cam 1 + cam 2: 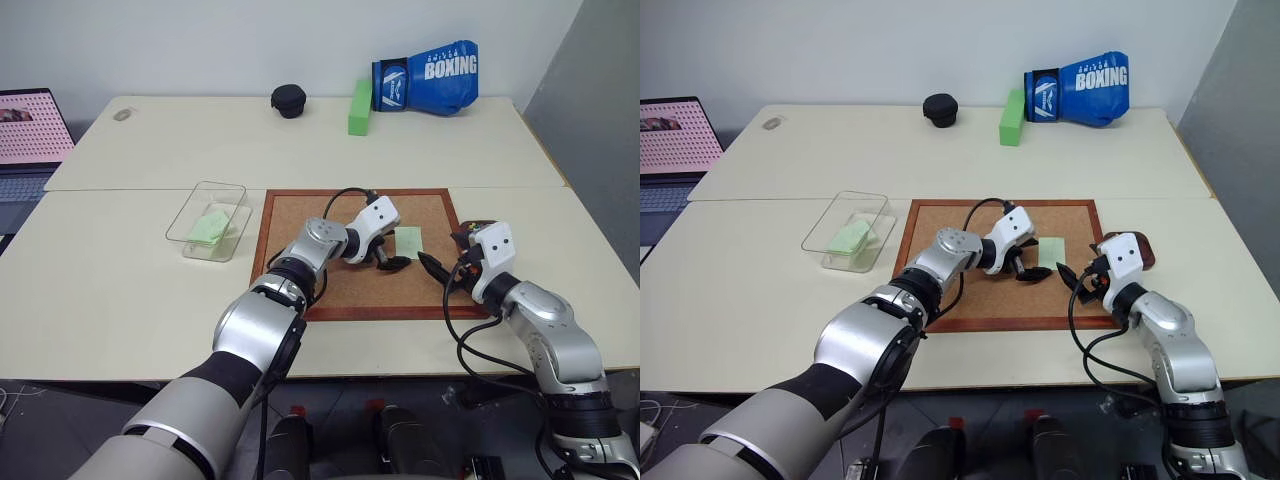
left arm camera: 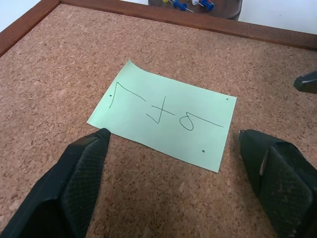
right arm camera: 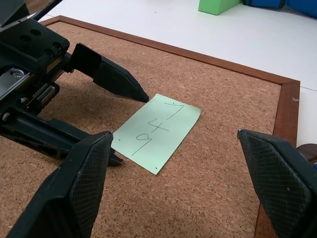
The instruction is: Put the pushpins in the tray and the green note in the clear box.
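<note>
While both claws gape, green note point(image 2: 166, 119) lies flat.

Blue boxing glove point(image 1: 428, 76), far edge of worktop point(image 1: 150, 140): "BOXING" in white capitals. Green note point(image 2: 163, 121) on corkboard point(image 2: 59, 59): handwritten pen marks, apparently "7", a cross, "9"; reading uncertain.

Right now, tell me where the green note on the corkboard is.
The green note lies flat on the corkboard, toward its right half, just beyond the open left gripper; the open right gripper is to its right.
</note>
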`<state>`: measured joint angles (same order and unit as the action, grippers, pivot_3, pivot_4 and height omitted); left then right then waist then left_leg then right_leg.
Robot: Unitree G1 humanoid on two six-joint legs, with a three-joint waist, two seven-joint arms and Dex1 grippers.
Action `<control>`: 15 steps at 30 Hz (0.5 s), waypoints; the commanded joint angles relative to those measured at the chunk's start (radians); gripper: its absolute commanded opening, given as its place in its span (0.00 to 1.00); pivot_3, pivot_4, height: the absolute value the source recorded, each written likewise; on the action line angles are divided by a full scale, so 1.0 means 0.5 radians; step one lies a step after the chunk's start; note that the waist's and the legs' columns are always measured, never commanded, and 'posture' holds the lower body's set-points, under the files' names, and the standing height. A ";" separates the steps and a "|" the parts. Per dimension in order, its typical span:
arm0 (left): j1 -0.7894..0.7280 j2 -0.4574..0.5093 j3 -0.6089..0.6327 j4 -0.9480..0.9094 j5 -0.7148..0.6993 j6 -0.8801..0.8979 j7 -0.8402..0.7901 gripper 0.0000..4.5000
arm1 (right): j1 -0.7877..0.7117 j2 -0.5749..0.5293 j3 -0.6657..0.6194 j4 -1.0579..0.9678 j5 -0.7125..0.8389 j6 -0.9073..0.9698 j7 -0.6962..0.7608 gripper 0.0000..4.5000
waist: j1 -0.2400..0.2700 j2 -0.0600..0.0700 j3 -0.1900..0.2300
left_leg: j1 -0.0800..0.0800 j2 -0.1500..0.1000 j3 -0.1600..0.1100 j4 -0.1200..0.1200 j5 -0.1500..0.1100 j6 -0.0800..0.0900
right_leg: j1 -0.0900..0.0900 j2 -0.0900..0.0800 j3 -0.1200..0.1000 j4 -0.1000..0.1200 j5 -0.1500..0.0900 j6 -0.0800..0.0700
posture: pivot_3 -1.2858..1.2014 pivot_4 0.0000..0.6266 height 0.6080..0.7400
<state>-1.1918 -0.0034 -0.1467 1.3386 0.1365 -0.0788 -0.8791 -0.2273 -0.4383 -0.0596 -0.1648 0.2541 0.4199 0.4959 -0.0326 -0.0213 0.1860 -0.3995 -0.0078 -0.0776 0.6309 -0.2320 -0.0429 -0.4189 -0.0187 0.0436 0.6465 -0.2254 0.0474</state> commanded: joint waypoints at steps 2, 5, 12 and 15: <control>0.008 -0.017 0.014 -0.018 0.020 -0.010 -0.033 0.78 | -0.048 -0.011 -0.046 -0.045 0.011 -0.029 -0.006 0.95 | 0.000 0.000 0.000 | 0.000 0.000 0.000 0.000 0.000 0.000 | 0.000 0.000 0.000 0.000 0.000 0.000 | 0.52 0.24 1.00; 0.008 -0.015 0.020 -0.019 0.020 -0.009 -0.037 0.67 | -0.046 -0.015 -0.046 -0.042 0.010 -0.031 -0.002 0.95 | 0.000 0.000 0.000 | 0.000 0.000 0.000 0.000 0.000 0.000 | 0.000 0.000 0.000 0.001 0.000 0.000 | 0.52 0.24 1.00; 0.014 -0.005 0.027 -0.021 0.015 -0.015 -0.045 0.40 | -0.042 -0.023 -0.039 -0.026 0.001 -0.038 0.008 0.95 | 0.000 0.000 0.000 | 0.000 0.000 0.000 0.000 0.000 0.000 | 0.000 0.000 0.000 0.001 0.000 0.000 | 0.52 0.24 1.00; 0.016 -0.001 0.035 -0.024 0.009 -0.019 -0.050 0.28 | -0.041 -0.031 -0.041 -0.016 -0.003 -0.044 0.013 0.95 | 0.000 0.000 0.000 | 0.000 0.000 0.000 0.000 0.000 0.000 | 0.000 0.000 0.000 0.001 0.000 0.000 | 0.52 0.24 1.00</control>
<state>-1.1893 -0.0025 -0.1354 1.3387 0.1361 -0.0783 -0.8880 -0.2318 -0.4423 -0.0594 -0.1576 0.2539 0.4199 0.5002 -0.0326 -0.0213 0.1860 -0.3992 -0.0078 -0.0776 0.6311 -0.2320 -0.0429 -0.4189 -0.0187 0.0437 0.6472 -0.2254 0.0474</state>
